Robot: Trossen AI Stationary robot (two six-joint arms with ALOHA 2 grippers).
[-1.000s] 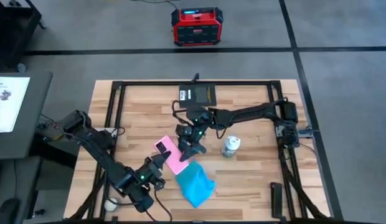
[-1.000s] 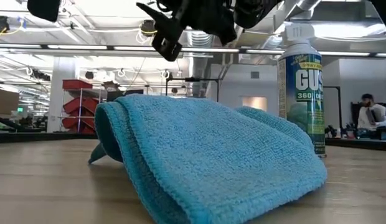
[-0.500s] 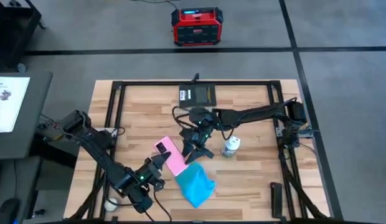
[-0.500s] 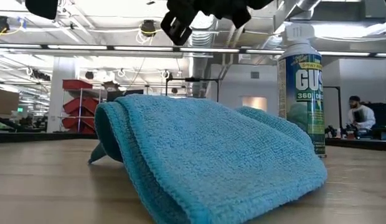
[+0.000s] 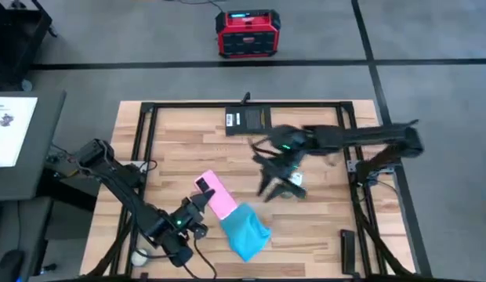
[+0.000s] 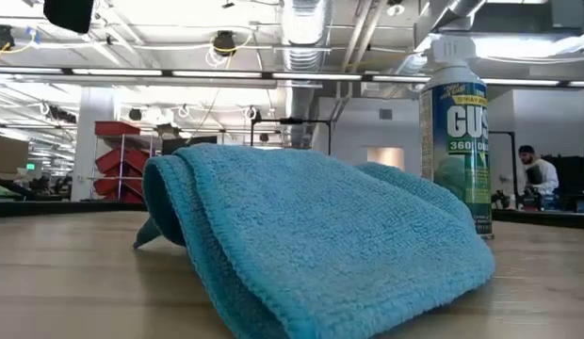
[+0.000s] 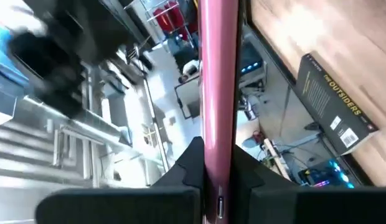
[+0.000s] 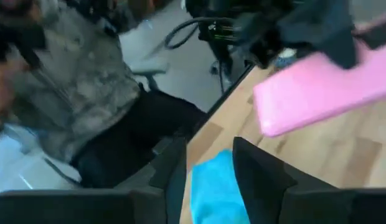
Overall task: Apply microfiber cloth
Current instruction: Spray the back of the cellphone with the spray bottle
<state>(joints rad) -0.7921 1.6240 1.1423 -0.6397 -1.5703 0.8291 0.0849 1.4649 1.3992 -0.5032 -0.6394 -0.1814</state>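
Note:
The sky-blue microfiber cloth lies folded in a soft heap on the table's near middle; no gripper touches it. Just left of it, my left gripper is shut on the pink-backed phone. My right gripper hangs open over the table's middle, right of the phone and cloth, beside the spray can. In the right wrist view its fingers have nothing between them, with the cloth and phone farther off. My left gripper pinches the phone between its two fingers, one on each flat face, at the phone's long left edge. The phone runs on past the fingers, seen edge-on in the left wrist view. The fingers come slanting from the table's near left. I cannot tell whether the phone's far end rests on the table.
A green-and-white spray can stands upright just right of the cloth. A black book lies at the far edge. A slim black bar lies near right and a white ball near left. People sit in the room behind.
My right gripper has swung quickly from above the phone toward the table's right edge, and has gone up out of the low view. The cloth, the phone and my left gripper have stayed where they were.

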